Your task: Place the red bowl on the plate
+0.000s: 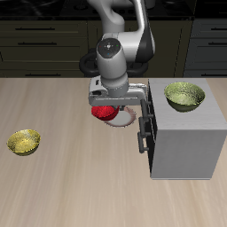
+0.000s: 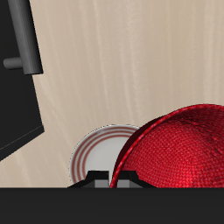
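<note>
My gripper (image 1: 107, 104) is shut on the rim of the red bowl (image 1: 104, 112) and holds it tilted well above the table, partly over the plate (image 1: 125, 119). The plate is whitish with a reddish-brown rim and lies close beside the grey cabinet. In the wrist view the red bowl (image 2: 179, 149) hangs from my gripper (image 2: 114, 179) and covers part of the plate (image 2: 94, 156) below it. The bowl does not touch the plate.
A grey cabinet (image 1: 186, 142) with a dark front and handle (image 1: 144, 133) stands right beside the plate; it also shows in the wrist view (image 2: 16, 87). One yellow-green bowl (image 1: 183, 95) sits on top of it. Another yellow-green bowl (image 1: 24, 141) lies far off on the table.
</note>
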Controlling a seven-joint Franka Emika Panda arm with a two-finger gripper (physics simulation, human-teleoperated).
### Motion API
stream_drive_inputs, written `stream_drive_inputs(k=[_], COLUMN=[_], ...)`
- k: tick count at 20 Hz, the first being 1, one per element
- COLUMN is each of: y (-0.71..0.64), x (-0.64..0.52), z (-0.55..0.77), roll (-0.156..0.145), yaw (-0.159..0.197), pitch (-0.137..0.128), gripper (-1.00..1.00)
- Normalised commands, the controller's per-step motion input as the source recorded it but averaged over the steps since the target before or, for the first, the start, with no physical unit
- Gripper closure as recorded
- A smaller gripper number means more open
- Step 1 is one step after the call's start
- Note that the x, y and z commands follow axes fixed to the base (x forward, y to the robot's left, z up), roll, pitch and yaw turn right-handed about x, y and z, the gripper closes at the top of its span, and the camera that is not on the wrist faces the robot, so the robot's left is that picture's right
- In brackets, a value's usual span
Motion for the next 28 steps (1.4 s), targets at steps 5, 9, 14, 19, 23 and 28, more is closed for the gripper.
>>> stream_drive_inputs(k=[5, 9, 14, 19, 23, 28], y=[0.05, -0.07, -0.05, 0.03, 0.14, 0.24], x=[-0.26, -0.14, -0.08, -0.04, -0.02, 0.01], z=[0.11, 0.05, -0.16, -0.1, -0.13, -0.14], roll=[-0.033, -0.053, -0.038, -0.003, 0.039, 0.068], yaw=[0.032, -0.003, -0.001, -0.009, -0.065, -0.031], pitch=[-0.101, -0.064, -0.005, 0.009, 0.051, 0.05], gripper=[1.0, 1.0, 1.0, 1.0, 1.0, 1.0])
